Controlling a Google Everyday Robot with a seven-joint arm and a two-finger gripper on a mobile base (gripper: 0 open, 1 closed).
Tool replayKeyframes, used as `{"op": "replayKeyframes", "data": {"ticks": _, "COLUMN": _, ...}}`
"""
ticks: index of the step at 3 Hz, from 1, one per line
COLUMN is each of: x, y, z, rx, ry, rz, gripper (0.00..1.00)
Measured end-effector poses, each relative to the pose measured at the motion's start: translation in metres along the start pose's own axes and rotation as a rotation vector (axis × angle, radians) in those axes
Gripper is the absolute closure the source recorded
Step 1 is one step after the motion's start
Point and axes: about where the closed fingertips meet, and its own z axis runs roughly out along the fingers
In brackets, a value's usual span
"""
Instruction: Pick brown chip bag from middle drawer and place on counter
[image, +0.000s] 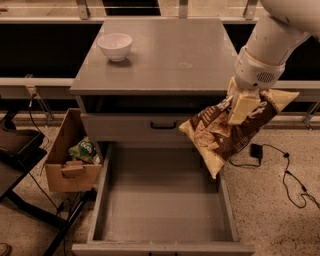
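Camera view, middle drawer (160, 200): stood pulled open, nearest the lens.
brown chip bag (220, 142): hung tilted in the air above the drawer's right wall.
gripper (242, 107): off the cabinet's right front corner, fingers (246, 106) clamped on the bag's upper half; the rest drooped below and left of them.
counter (170, 55): behind, bearing a white bowl (115, 46) at its far left.

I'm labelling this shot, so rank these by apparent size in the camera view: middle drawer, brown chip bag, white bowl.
1. middle drawer, largest.
2. brown chip bag, held in the claw above the drawer's right side; possibly nearer the camera, which may inflate it.
3. white bowl, smallest.
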Motion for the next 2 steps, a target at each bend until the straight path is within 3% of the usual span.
{"op": "replayKeyframes", "data": {"ticks": 1, "x": -0.001, "y": -0.030, "z": -0.022, "rx": 0.005, "ry": 0.002, "rz": 0.057, "gripper": 1.00}}
{"op": "replayKeyframes", "data": {"ticks": 2, "x": -0.008, "y": -0.093, "z": 0.002, "rx": -0.009, "ry": -0.031, "rz": 0.142, "gripper": 1.00}}
